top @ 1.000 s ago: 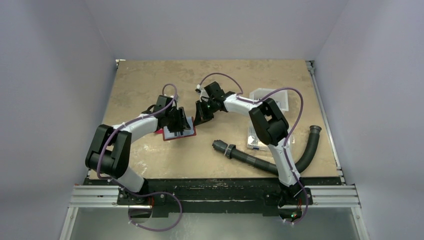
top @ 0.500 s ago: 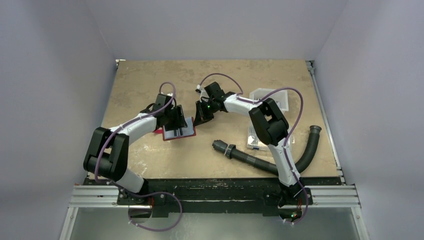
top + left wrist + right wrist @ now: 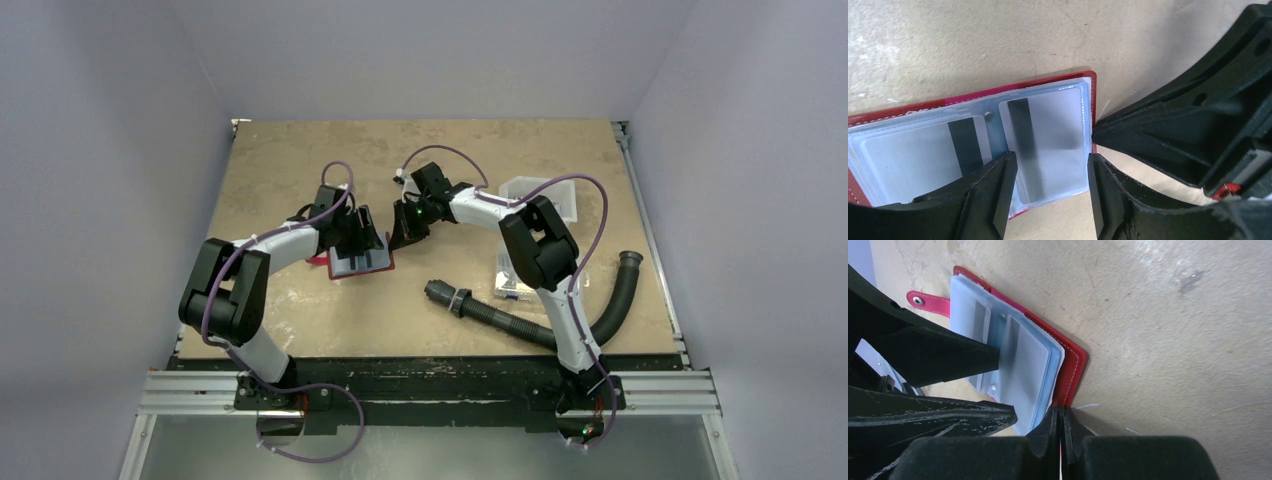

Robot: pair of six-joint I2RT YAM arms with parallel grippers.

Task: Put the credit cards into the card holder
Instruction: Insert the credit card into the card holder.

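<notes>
Seen from above, the small red folding card holder (image 3: 362, 264) lies open on the tan counter (image 3: 280, 160). It sits directly under the left hand (image 3: 362, 240), and the right hand (image 3: 405, 238) is just beside its right edge.

In the left wrist view, two pale grey, dark-striped credit cards (image 3: 1048, 145) sit in the holder's clear sleeves. The left hand's fingers stand apart over one of them, gripping nothing.

In the right wrist view, the right hand's fingers are pressed together with nothing visible between them. Their tip touches the holder's red edge.
</notes>
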